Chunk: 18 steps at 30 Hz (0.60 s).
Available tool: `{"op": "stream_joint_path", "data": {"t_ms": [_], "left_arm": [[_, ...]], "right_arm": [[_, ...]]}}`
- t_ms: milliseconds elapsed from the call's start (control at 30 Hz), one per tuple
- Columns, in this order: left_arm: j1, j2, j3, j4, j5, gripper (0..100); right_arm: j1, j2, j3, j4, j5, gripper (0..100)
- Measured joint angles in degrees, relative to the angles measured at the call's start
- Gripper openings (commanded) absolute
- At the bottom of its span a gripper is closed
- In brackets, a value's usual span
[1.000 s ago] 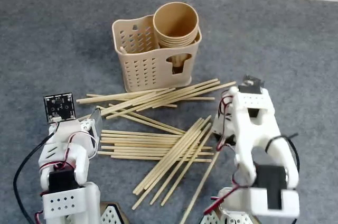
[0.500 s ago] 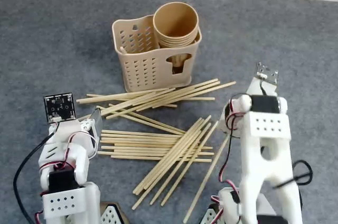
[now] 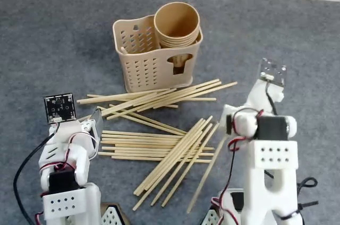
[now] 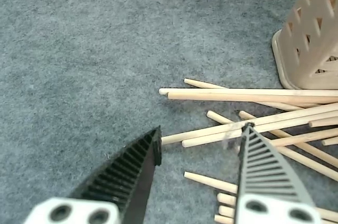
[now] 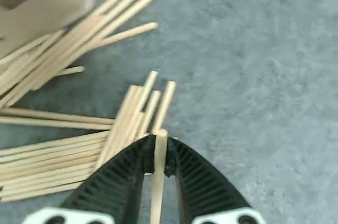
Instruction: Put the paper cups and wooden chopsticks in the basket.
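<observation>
**So: one stick pinched, most of the rest loose on the mat**

My right pincer (image 5: 157, 140) is clamped on a single stick (image 5: 158, 182). I grip it near its far end, w/ the tip just poking out past my fingertips and the rest running back under my wrist. It sits at the right edge of the pile, just beside a slanting bundle. Can't tell if it's clear of the mat (image 3: 53, 39) or touching it.

My left pincer (image 4: 201, 127) is spread wide, nothing in it, low over the mat at the left end of the pile. A few stick ends lie between and just beyond its tips.

The basket (image 3: 154, 68) stands upright at the back, approx. mid-table. The cups (image 3: 177, 20) are stacked inside its right side, rims well above the basket's edge.

The loose sticks (image 3: 143, 141) are nearly all outside the basket. One bunch lies crosswise just in front of its base, a flat row lies nearer my arms, & a slanting bundle crosses the row's right end.
</observation>
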Motion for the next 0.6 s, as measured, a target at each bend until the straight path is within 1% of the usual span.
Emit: {"op": "stream_joint_path", "data": {"t_ms": [200, 400, 500, 600], "left_arm": [[0.0, 0.0, 0.0, 0.0, 0.0, 23], [0.0, 0.0, 0.0, 0.0, 0.0, 23], [0.0, 0.0, 0.0, 0.0, 0.0, 23], [0.0, 0.0, 0.0, 0.0, 0.0, 23]], "right_arm": [[-9.6, -7.6, 0.0, 0.1, 0.0, 0.4], [-17.5, -14.8, 0.0, -1.1, 0.0, 0.4], [-19.6, -18.0, 0.0, -5.1, 0.0, 0.4], [-19.9, -20.3, 0.0, -9.7, 0.0, 0.4]]}}
